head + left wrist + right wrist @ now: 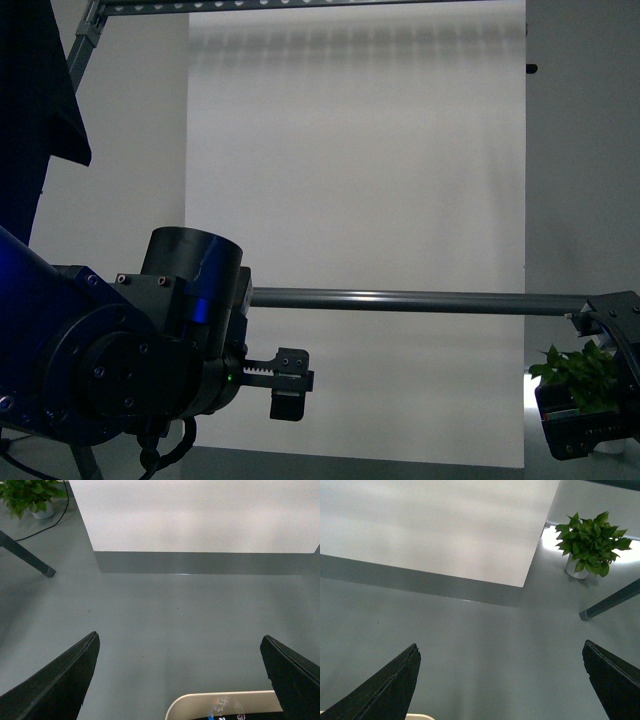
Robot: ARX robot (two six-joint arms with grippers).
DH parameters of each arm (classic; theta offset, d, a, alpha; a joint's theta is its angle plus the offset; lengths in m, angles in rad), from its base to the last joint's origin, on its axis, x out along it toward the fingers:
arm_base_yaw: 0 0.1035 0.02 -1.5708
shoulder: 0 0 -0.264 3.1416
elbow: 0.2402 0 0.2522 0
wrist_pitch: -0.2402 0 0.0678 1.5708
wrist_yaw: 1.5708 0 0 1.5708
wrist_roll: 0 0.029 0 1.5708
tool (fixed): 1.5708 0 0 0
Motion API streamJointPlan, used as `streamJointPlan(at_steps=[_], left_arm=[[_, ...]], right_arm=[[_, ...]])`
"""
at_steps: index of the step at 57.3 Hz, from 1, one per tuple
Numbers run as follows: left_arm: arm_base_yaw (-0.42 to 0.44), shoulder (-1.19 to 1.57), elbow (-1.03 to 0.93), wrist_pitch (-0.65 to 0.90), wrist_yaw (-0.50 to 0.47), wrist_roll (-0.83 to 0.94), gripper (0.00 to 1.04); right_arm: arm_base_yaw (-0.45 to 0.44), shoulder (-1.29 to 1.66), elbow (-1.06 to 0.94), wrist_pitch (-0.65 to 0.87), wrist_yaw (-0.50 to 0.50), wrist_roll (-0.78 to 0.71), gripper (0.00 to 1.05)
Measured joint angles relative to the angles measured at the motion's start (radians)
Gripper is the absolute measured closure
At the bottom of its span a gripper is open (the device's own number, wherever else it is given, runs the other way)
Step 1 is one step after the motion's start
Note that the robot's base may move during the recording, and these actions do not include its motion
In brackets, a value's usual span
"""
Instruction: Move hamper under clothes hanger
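left gripper (177, 680) open, empty | right gripper (500, 680) open – hamper (225, 706) rim below | risk: clipping clothes hanger (400, 299) leg

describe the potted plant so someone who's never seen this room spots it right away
Start at the big white backdrop panel standing on the grey floor. Go to the panel's outer corner in the right wrist view; just past it, on the floor, sits the potted plant, beside a slanted grey rack leg. It is the only green thing at that end: bushy leaves in a small pale pot.
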Motion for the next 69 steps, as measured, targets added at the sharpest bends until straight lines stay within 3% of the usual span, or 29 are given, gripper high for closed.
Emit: streamJointPlan(at_steps=[59, 65, 69], left_arm=[[-0.010, -0.200, 0.067, -0.023, -0.026, 0.121, 0.07], [0.004, -0.245, -0.006, 0.017, 0.029, 0.066, 0.20], [0.018, -0.310, -0.120, 0.079, 0.055, 0.040, 0.31]], right_arm=[[0.021, -0.251, 0.000, -0.052, 0.037, -0.072, 0.08], [0.022, -0.251, 0.000, -0.053, 0.035, -0.072, 0.08], [0.021, -0.272, -0.016, -0.085, -0.014, -0.003, 0.17]])
